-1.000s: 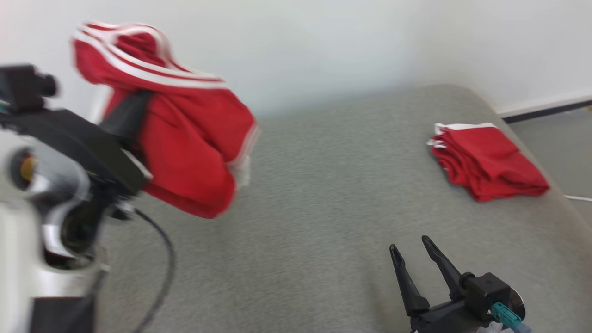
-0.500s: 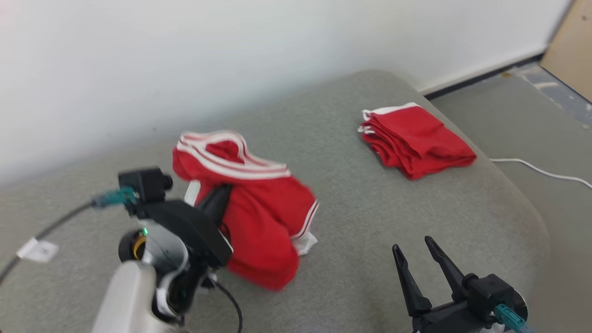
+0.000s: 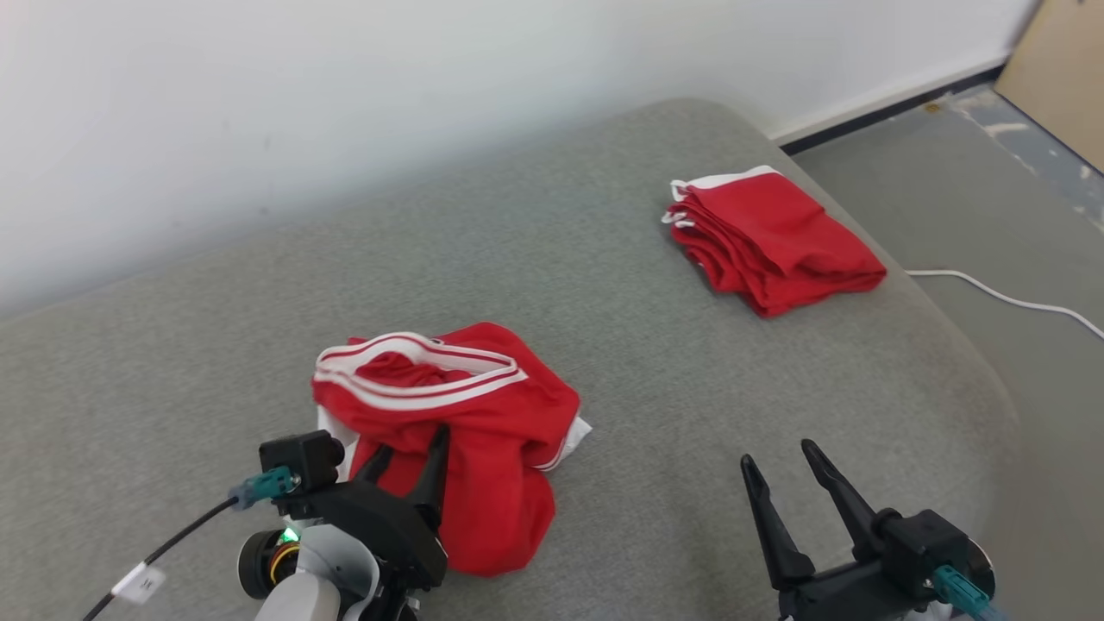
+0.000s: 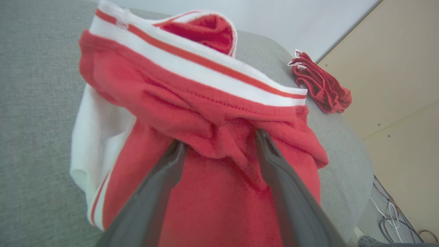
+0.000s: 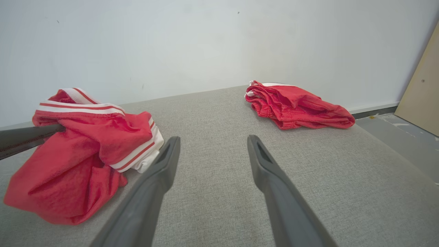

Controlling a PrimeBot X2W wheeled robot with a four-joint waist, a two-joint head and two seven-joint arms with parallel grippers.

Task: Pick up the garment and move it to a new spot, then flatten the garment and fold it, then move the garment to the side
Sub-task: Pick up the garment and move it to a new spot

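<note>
Garment (image 3: 483, 423) crumpled on grey cushion (image 3: 604, 302); left gripper (image 3: 410, 442) splayed astride its folds; right gripper (image 3: 777, 453) likewise splayed, well apart

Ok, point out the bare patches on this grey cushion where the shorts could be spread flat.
Widest: the middle of the cushion, between the crumpled shorts and the folded red stack, back to the wall. Also bare: ahead of the right gripper. Crowded: front left, where the open left gripper straddles the shorts, and the stack's far right corner.
</note>
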